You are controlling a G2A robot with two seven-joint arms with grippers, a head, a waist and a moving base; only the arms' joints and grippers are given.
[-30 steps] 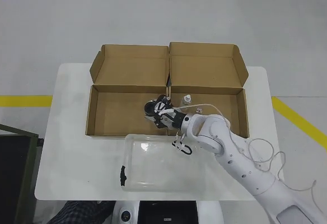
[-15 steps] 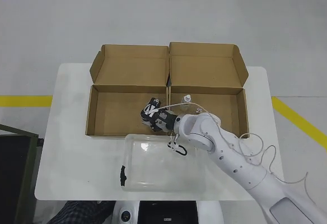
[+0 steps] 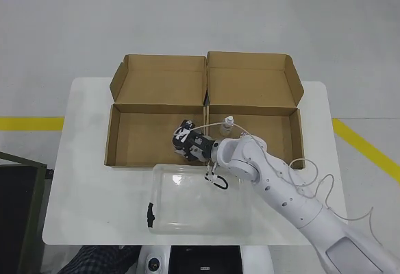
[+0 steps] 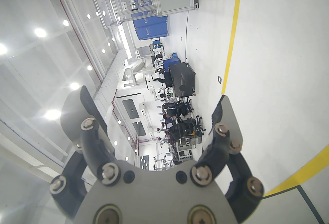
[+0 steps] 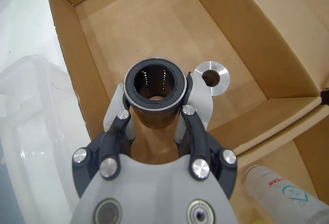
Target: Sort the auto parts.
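The white right arm [image 3: 282,192] stretches from the near edge of the white desk [image 3: 90,171] over a clear plastic tub [image 3: 172,209], its wrist tipped down into the left brown cardboard box [image 3: 115,137]. The right jaws are clamped on a black cylindrical bearing sleeve [image 5: 156,117], with rows of tiny steel balls lining its bore, held over the box floor near a flat machined silver disc [image 5: 222,74] with a centre hole. The left jaws are spread wide, gripping nothing.
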